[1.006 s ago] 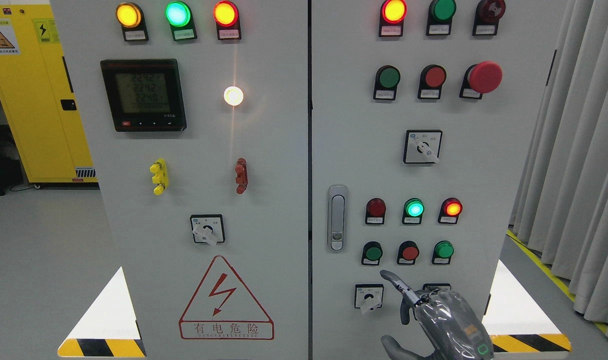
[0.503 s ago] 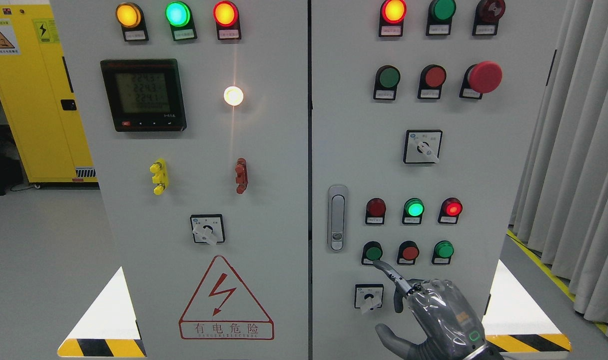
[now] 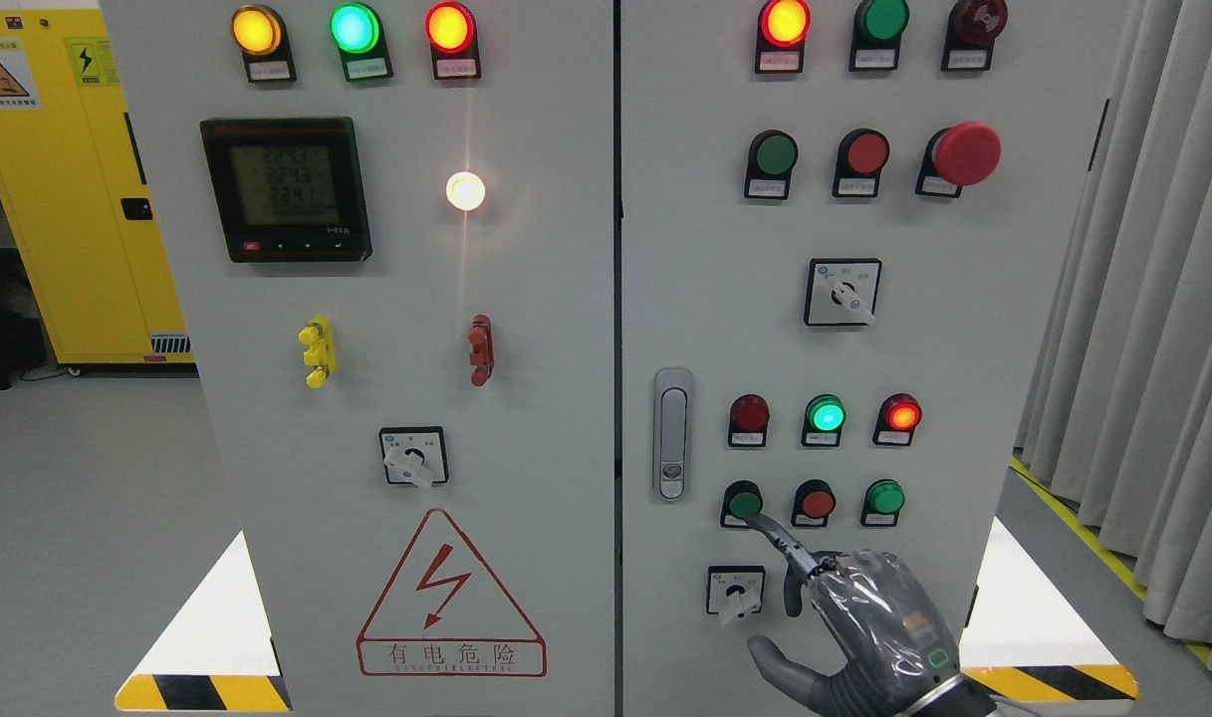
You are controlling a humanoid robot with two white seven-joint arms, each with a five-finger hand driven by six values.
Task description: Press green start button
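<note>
The green push button (image 3: 741,501) sits at the left of the lower button row on the right cabinet door (image 3: 964,329). My right hand (image 3: 833,607), grey and wrapped in clear film, comes in from the bottom right. Its index finger (image 3: 777,540) is stretched out up and to the left, with the tip touching the lower edge of the green button. The other fingers are curled and the thumb sticks out low on the left. The hand holds nothing. My left arm is out of view.
A red button (image 3: 816,501) and another green button (image 3: 883,496) sit right of the target. Indicator lamps (image 3: 826,413) are above and a rotary selector (image 3: 735,592) is just below. A door handle (image 3: 672,433) is to the left. A yellow cabinet (image 3: 58,189) stands far left and curtains (image 3: 1153,299) hang on the right.
My right hand moved slightly left. Its index fingertip went from below the button row to the lower-left green button and now rests on it.
</note>
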